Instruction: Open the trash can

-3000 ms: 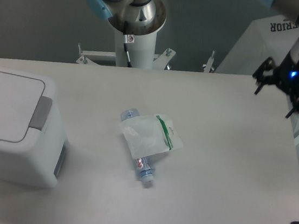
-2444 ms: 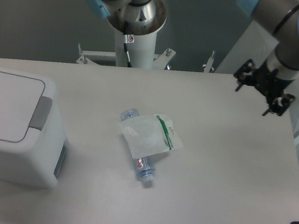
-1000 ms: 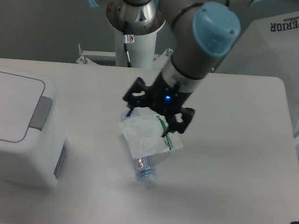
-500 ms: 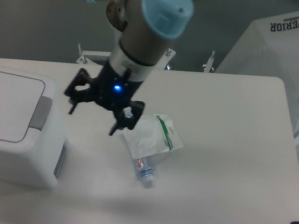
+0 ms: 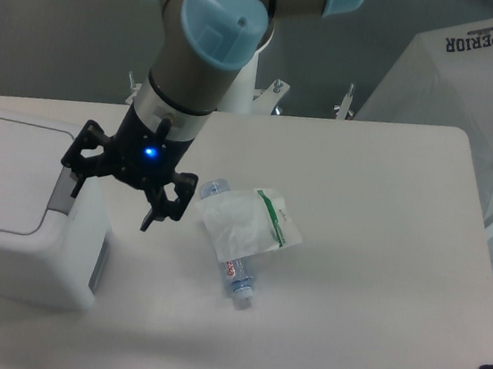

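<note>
- The trash can (image 5: pixel 18 210) is sitting at the table's (image 5: pixel 378 282) left edge, directly left of and below the claw (image 5: pixel 111 199); it is a large white boxy bin with rounded corners.
- Its flat rectangular lid (image 5: pixel 0 174) is lying closed; the grey push tab (image 5: pixel 63 201) on the lid's right edge is showing just beneath the claw's left finger.
- The claw is standing wide, its two black fingers spread apart and gripping nothing; one fingertip (image 5: pixel 76 189) is overlapping the tab area, the other (image 5: pixel 146 223) is pointing at bare table. Whether the claw is touching the tab cannot be told.
- A blue light is glowing on the claw's body.
- Right of the claw, a clear bottle (image 5: pixel 234 273) is lying on its side; its small label is too small to read.
- A white plastic bag with a green stripe (image 5: pixel 247 221) is lying over the bottle.
- Far right of the claw, a white cover (image 5: pixel 462 80) is bearing the printed word "SUPERIOR".
</note>
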`<move>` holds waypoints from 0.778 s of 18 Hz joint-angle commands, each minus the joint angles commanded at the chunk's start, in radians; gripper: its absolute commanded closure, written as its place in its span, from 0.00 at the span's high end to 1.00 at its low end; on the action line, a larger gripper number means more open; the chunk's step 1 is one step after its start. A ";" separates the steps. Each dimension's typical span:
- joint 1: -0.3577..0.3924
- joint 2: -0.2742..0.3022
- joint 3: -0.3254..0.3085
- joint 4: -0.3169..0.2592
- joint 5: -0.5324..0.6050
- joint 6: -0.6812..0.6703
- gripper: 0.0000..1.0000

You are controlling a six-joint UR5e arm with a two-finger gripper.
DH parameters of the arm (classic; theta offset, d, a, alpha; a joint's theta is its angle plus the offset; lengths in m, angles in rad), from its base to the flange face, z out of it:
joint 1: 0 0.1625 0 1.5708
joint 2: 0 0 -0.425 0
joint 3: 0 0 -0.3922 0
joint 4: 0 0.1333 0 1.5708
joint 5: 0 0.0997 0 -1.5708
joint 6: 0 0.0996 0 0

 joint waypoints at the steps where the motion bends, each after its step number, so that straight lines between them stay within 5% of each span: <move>1: -0.002 0.000 -0.003 -0.002 0.000 -0.002 1.00; 14: -0.006 -0.005 0.008 0.002 0.002 -0.002 1.00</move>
